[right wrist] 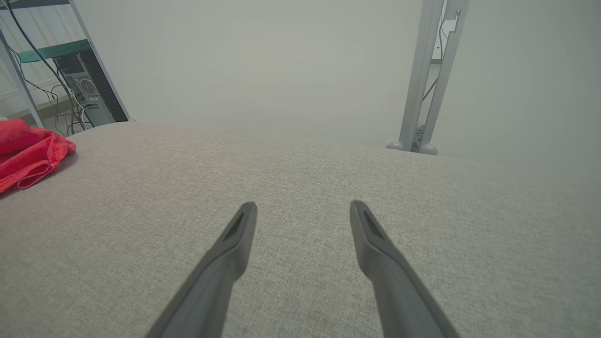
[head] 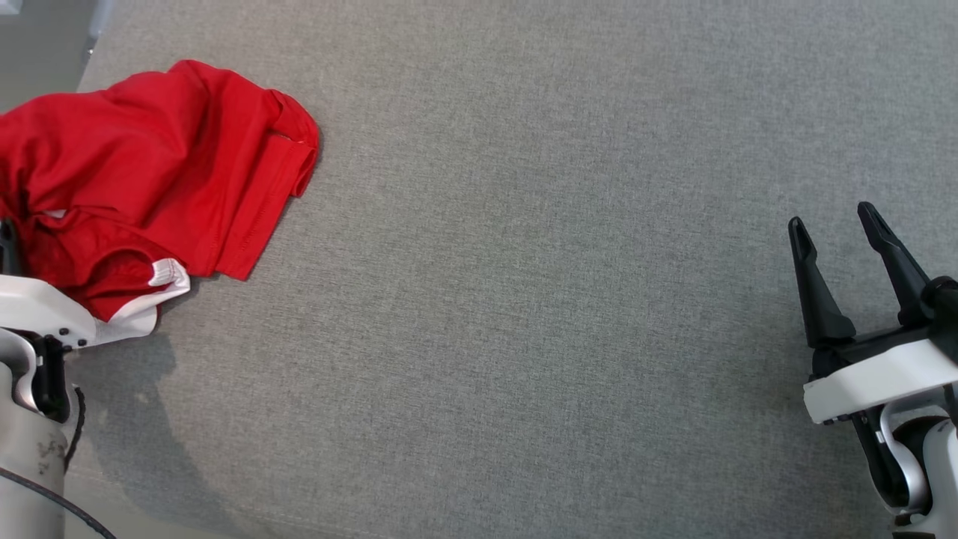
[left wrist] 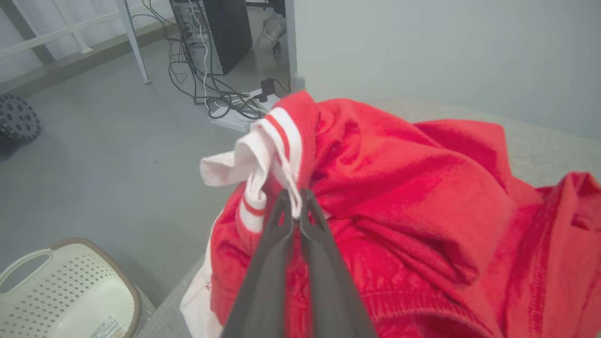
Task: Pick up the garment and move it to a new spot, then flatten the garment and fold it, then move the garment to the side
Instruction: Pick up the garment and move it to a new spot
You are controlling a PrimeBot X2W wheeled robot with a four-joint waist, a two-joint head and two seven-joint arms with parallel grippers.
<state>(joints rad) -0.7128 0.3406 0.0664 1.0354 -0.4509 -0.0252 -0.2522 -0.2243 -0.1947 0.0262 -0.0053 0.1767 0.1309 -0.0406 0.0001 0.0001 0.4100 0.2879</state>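
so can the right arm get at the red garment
Doubtful: nothing blocks the grey surface between the open right pincer and the garment, but the garment lies far across at the left edge.

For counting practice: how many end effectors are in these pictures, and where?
2. The left end effector is shut on the red garment by its white trim at the left; the right end effector is open above the grey surface, right side.
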